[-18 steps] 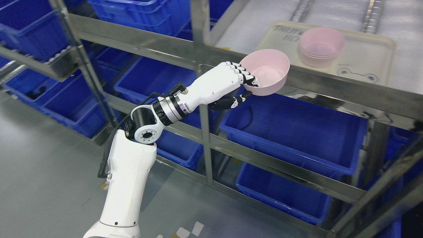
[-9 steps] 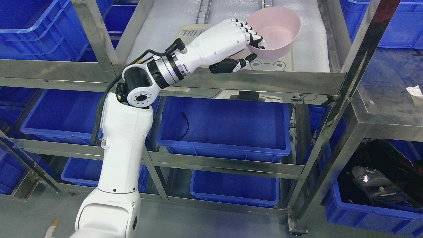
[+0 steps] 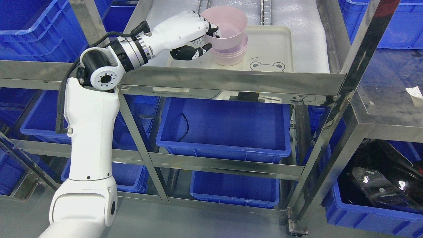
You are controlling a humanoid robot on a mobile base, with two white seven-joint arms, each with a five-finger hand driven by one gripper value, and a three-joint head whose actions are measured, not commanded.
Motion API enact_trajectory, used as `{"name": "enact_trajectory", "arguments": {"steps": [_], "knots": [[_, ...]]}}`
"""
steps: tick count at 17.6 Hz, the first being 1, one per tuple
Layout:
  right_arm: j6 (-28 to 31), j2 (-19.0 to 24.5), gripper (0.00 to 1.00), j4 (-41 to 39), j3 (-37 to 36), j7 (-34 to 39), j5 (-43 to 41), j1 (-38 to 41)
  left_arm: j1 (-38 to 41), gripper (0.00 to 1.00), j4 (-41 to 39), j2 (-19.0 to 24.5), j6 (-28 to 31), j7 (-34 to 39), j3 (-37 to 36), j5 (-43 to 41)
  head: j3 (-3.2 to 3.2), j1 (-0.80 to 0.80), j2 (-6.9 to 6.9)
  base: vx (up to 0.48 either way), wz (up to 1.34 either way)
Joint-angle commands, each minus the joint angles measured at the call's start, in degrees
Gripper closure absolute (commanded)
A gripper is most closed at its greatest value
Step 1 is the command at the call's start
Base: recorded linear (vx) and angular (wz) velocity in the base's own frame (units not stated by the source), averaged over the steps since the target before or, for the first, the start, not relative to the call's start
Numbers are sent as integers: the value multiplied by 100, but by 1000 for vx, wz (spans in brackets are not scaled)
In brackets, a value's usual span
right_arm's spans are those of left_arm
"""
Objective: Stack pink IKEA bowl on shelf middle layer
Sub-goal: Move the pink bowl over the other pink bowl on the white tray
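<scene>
My left hand (image 3: 206, 39) is shut on the left rim of a pink bowl (image 3: 228, 28), fingers over the rim and thumb under the outside wall. The bowl is held upright above a stack of pink bowls (image 3: 231, 54). The stack stands on a cream tray (image 3: 274, 43) with a bear face print, which lies on white foam on the steel shelf (image 3: 231, 81). My left arm reaches up from the lower left over the shelf's front rail. My right hand is out of view.
Blue plastic bins (image 3: 224, 129) fill the lower shelf layers and the racks at left and upper right. Steel uprights (image 3: 350, 69) frame the shelf opening. A black object (image 3: 380, 178) lies in a bin at lower right. A grey floor shows below.
The camera view shifted strongly between the frames. My left hand carried the pink bowl over the shelf rail and to above the stack on the tray, moving left in the picture.
</scene>
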Motion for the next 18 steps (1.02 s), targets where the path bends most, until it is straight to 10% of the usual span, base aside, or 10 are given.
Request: {"name": "enact_trajectory", "arguments": {"steps": [1,18], "knots": [[3,-100,0,-100,0,3,-1,90,-100,98,350,613,33,-34,591,-58,0,0,0,-8,31],[3,-100,0,-100,0,3,-1,90,-1058,97,2609,-196,33,185,-525,-603,0,0,0,-3,-1]]}}
